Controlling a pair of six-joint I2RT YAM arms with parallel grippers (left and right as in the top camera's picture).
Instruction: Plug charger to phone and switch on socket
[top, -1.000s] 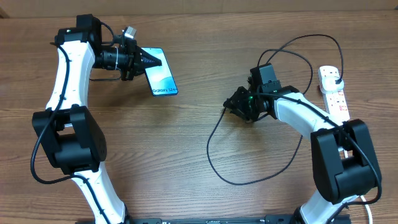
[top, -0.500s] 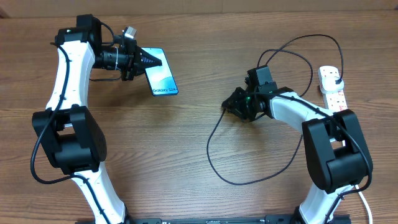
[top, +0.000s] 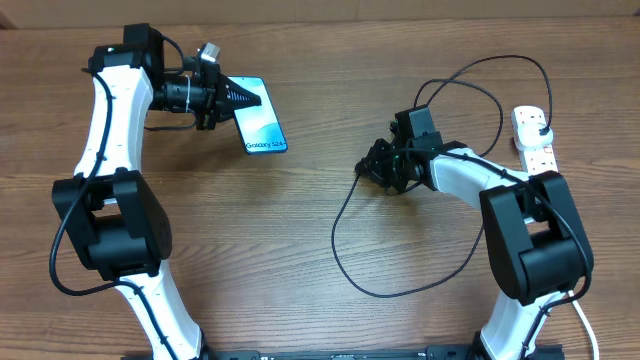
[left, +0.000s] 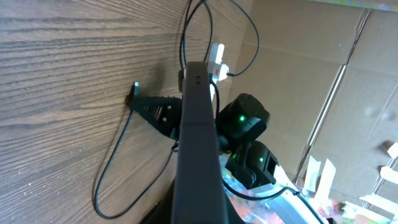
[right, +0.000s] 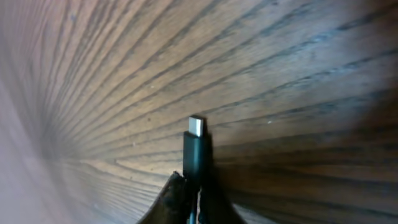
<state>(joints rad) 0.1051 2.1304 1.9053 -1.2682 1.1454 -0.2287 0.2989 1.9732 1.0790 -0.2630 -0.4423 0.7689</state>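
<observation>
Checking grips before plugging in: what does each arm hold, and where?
Left jaws: phone, by the end away from its text. Right jaws: charger, just behind the connector tip.

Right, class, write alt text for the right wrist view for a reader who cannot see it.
The right gripper pinches the black charger just behind its small silver connector tip, which points up the frame. Behind it is only the wood-grain table, blurred towards the left edge.

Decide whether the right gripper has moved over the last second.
Yes. The right gripper has edged slightly left, away from the socket, holding the charger tip.
</observation>
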